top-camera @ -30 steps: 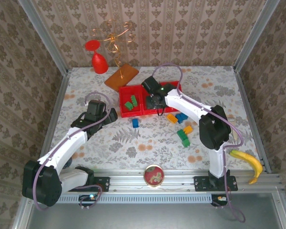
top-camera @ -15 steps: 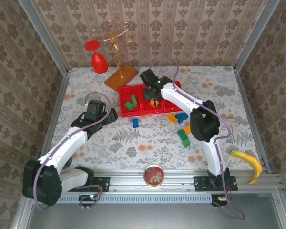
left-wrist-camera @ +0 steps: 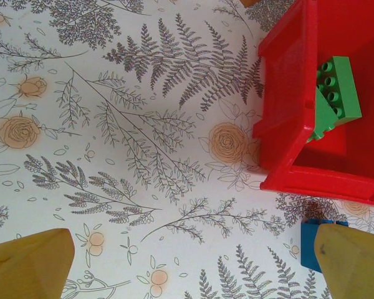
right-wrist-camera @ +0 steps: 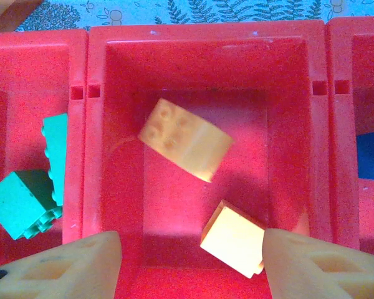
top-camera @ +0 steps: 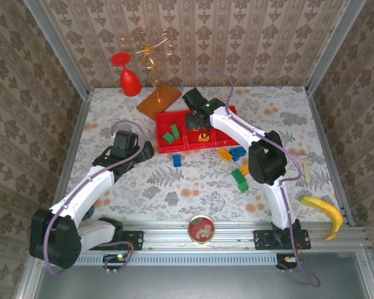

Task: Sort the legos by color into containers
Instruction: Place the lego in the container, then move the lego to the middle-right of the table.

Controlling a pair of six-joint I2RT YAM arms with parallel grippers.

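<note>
The right gripper (right-wrist-camera: pixel 193 271) hung over the middle compartment of the tray (right-wrist-camera: pixel 206 32), jaws apart and gripping nothing. Two orange bricks (right-wrist-camera: pixel 186 140) lay in it, one tilted. In the left compartment sat green bricks (right-wrist-camera: pixel 31 199), in the right a blue one (right-wrist-camera: pixel 371 156). The left gripper (left-wrist-camera: pixel 193 268) hovered wide open over the table (left-wrist-camera: pixel 112 124) left of the tray, a loose blue brick (left-wrist-camera: pixel 310 243) beside one finger. On the near side other bricks (top-camera: pixel 237 153) lay scattered.
</note>
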